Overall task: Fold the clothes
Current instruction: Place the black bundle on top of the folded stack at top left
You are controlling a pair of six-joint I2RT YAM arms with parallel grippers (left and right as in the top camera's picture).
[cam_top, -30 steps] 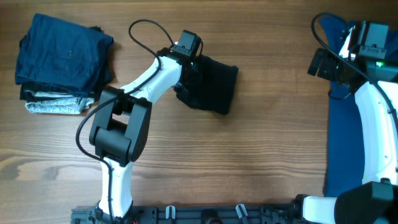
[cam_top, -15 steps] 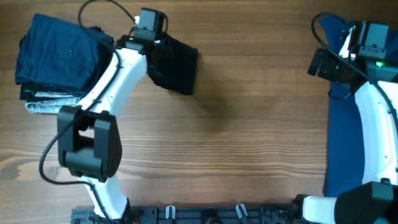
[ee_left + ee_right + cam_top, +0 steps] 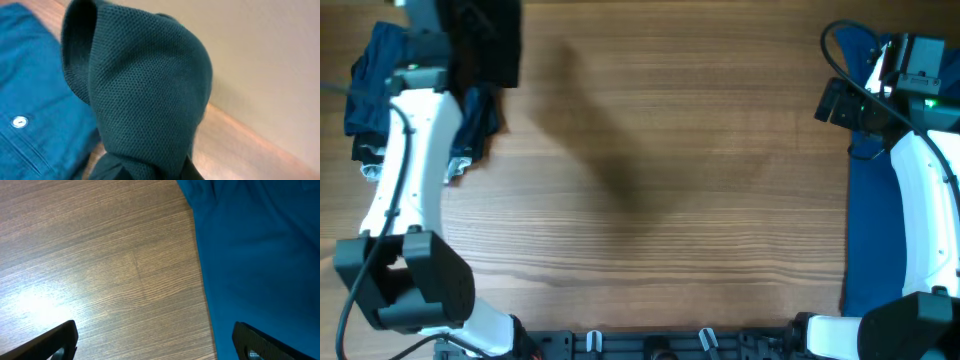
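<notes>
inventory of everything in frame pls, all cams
black shirt: one, black, folded bundle, top left of overhead view, held at the stack
folded clothes stack: one stack, navy on top, pale grey at bottom, left edge
blue shirt: one, bright blue, right edge
table: one, brown wood
left end effector: one, shut on black shirt
right end effector: one, black fingers, open, above the blue shirt's edge

No readable text (any view)
</notes>
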